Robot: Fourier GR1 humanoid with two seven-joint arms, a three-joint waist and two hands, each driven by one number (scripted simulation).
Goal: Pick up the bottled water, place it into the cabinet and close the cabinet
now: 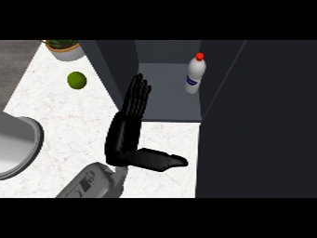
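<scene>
The bottled water [195,74], white with a red cap and a blue label, stands upright on the grey floor of the cabinet [166,100], towards its right side. My left hand [123,135] is open on the counter in front of the cabinet. Its straight fingers [137,95] reach up along the cabinet's left wall [116,65], and the thumb sticks out to the right. It holds nothing and is well left of the bottle. A large dark door panel [270,116] fills the view's right side. My right hand does not show.
On the white marble counter [58,116] lie a green lime [76,80] and, at the back left, a potted plant [64,49]. A big grey round vessel [9,148] sits at the left edge.
</scene>
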